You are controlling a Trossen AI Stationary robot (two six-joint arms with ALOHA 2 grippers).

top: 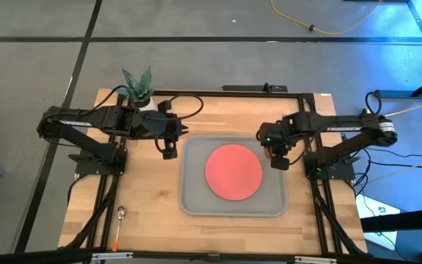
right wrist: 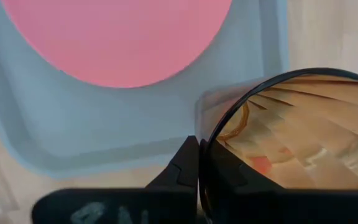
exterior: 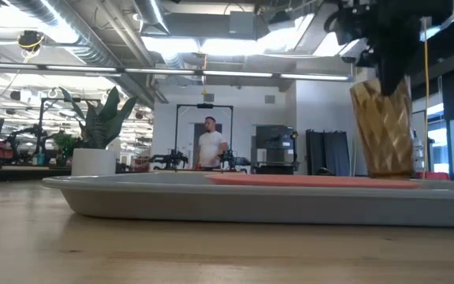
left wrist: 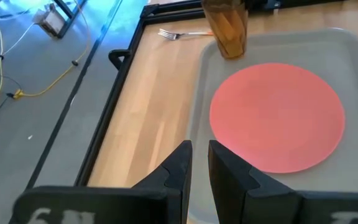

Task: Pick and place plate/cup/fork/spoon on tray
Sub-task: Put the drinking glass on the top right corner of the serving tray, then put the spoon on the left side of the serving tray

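Note:
The grey tray (top: 193, 202) lies mid-table with the coral-red plate (top: 233, 172) flat in its middle. My right gripper (top: 278, 158) is shut on the amber cup (exterior: 385, 126) low over the tray's far right part; whether the cup's base touches the tray I cannot tell. My left gripper (top: 168, 147) is open and empty, above the tray's far left corner. The spoon (top: 119, 218) lies on the table near the front left. The fork (left wrist: 182, 33) lies on the table past the tray's right side; the right arm hides it in the high view. My right gripper holds the cup by its rim (right wrist: 213, 134), one finger inside the cup and one outside its wall. The fingers come from above, pointing down. The cup hangs upright below them, mouth up.
A white pot with a green plant (top: 141, 92) stands at the table's far left, behind my left arm. A person (exterior: 210, 146) stands in the room far beyond the table. Bare wood lies in front of the tray and at its left.

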